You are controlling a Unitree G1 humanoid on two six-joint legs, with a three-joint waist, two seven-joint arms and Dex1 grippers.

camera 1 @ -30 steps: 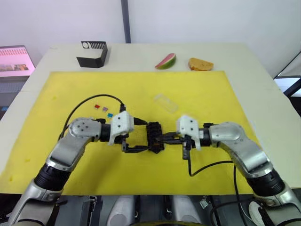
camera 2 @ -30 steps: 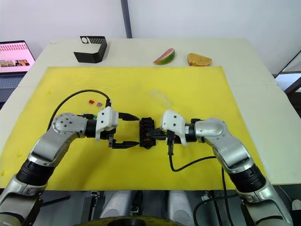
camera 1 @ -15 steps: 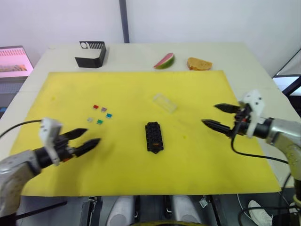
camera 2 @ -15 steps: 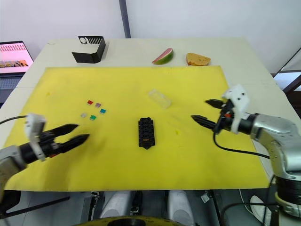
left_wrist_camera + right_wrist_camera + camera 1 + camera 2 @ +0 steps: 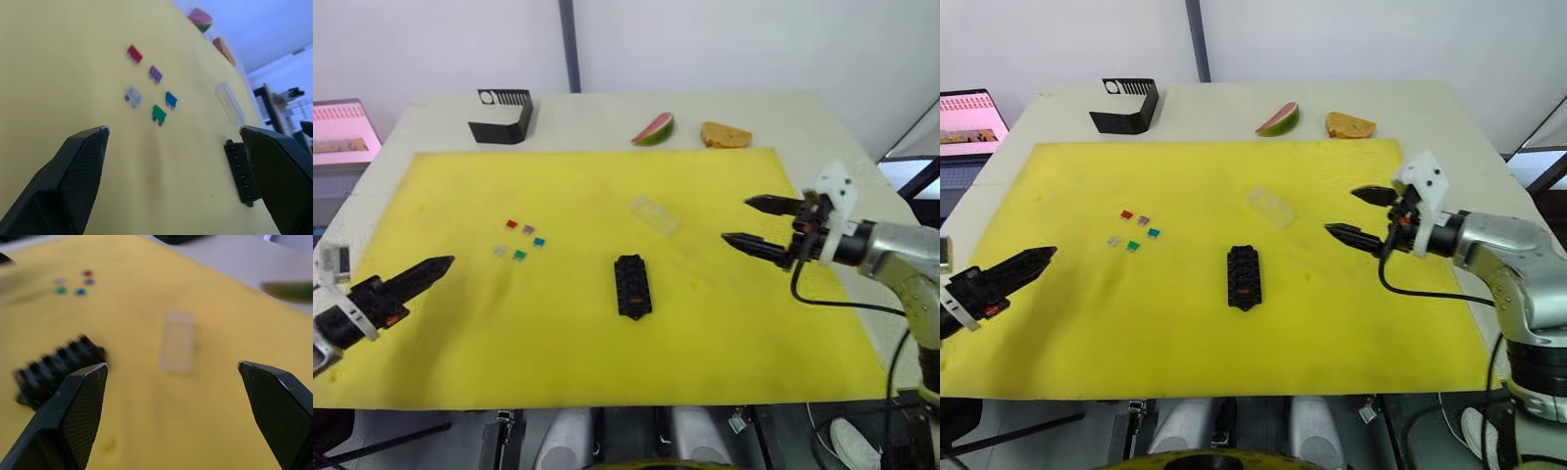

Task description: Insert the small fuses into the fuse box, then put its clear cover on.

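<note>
Lying mid-mat, the fuse box (image 5: pixel 633 285) sits between both open, empty pincers: left pincer (image 5: pixel 429 271) well off, right pincer (image 5: pixel 750 224) beyond the clear cover (image 5: pixel 656 213); fuses (image 5: pixel 525 239) nearer left.

Black fuse box (image 5: pixel 632 286) lies right of loose fuses (image 5: pixel 524 238), in front of clear cover (image 5: pixel 655 213).

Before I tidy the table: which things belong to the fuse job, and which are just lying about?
Job: loose small fuses, fuse box, clear cover.
Lying about: black vented box, watermelon slice, bread piece, laptop.
</note>
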